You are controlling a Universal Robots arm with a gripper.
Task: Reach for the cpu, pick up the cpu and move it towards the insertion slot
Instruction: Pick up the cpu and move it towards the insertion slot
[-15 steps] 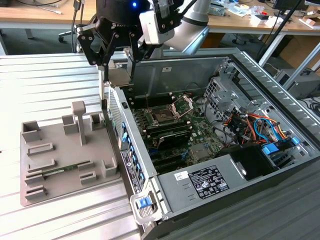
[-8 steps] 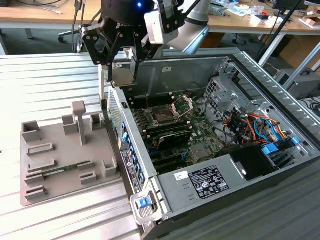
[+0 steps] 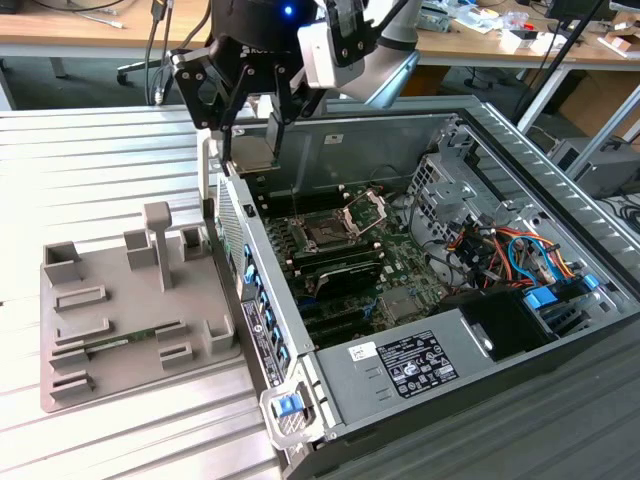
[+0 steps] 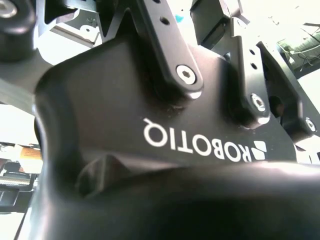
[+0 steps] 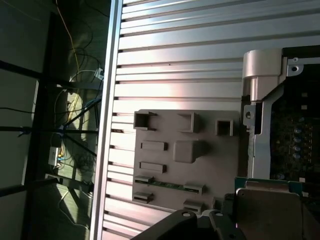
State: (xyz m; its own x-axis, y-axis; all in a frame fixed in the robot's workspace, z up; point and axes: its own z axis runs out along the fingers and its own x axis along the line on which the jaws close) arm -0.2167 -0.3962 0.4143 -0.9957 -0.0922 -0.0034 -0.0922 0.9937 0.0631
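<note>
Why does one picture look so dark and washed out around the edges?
In the second wrist view the black body of the tool sits close to the lens, backlit, so the background blows out white. In the first wrist view sunlight glares off the ribbed table. The exterior view is unevenly lit.

Black end effector [image 3: 250, 125], silver screws, white lettering

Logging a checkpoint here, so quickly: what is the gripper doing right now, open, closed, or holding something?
Gripper: shut on the cpu, held in the air above the open computer case's far-left corner, short of the insertion slot.
</note>
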